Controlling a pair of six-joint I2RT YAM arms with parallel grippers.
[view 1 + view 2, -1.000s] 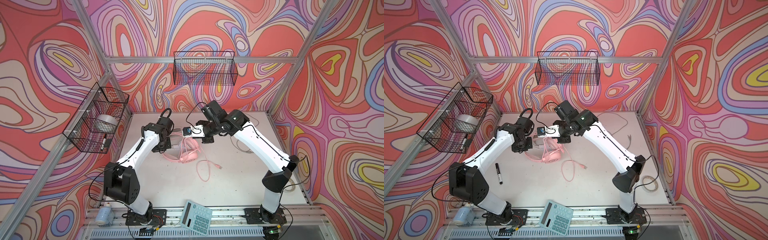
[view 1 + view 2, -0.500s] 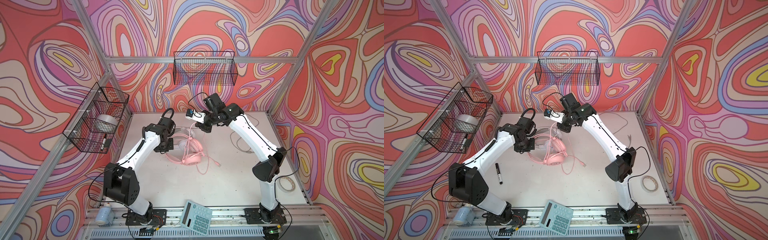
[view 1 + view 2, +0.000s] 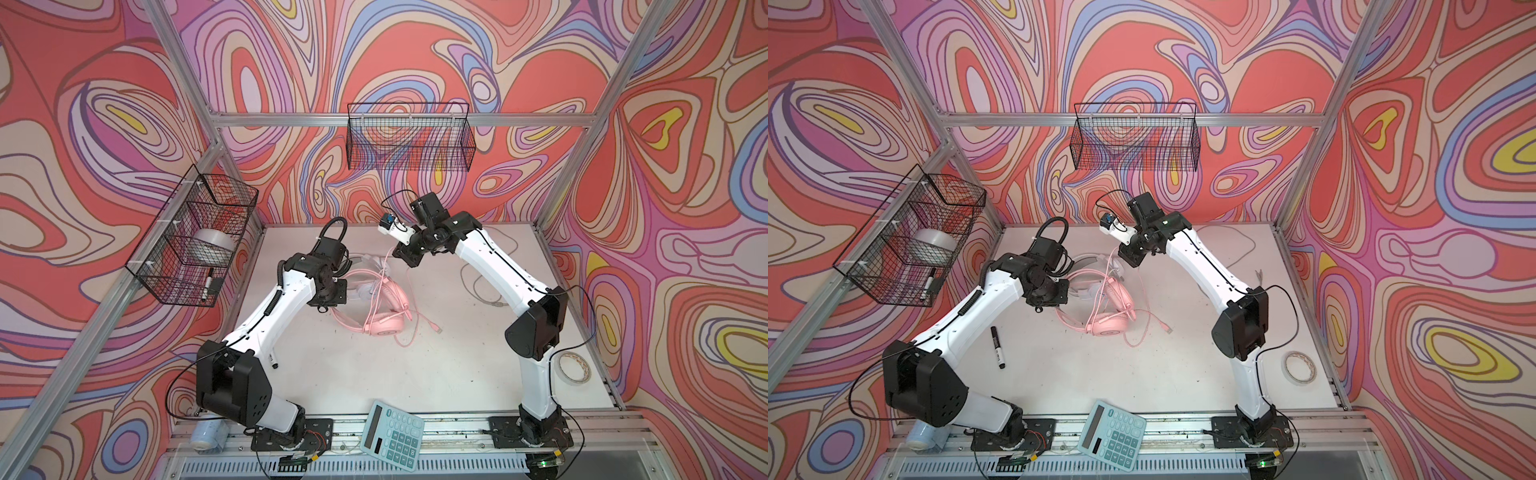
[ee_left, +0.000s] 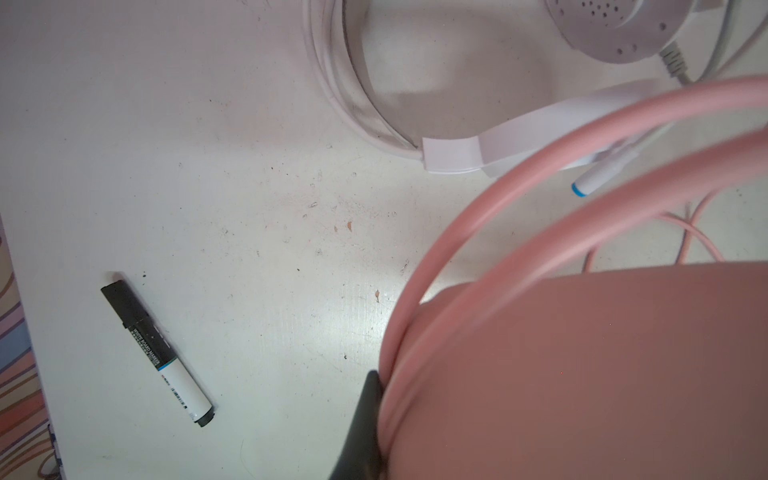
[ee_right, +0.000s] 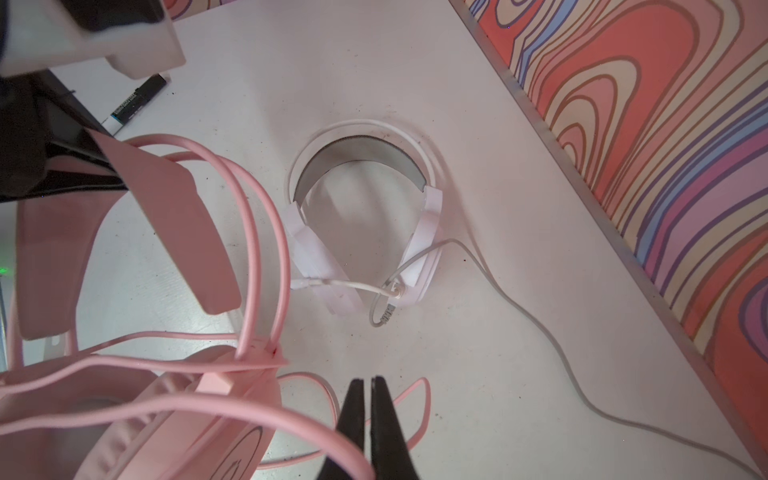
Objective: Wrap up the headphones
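Left end effector (image 3: 332, 294) clamped on the pink headset (image 3: 384, 326) at its headband, bracing it mid-worktop. Right end effector (image 5: 368, 409) closed on the pink cable (image 5: 286, 253), strand held raised above the headset. Several cable turns cross the band and ear cup. A slack loop and the plug (image 3: 436, 330) lie loose just right of the headset. Judged: pink wrap partway, tail left to wind. White headset (image 5: 361, 166) just behind, toward the back edge, looks untouched; its grey cable (image 5: 540, 328) trails unwrapped. Marker (image 3: 997, 347) by the left arm, calculator (image 3: 392, 432) at the front edge.
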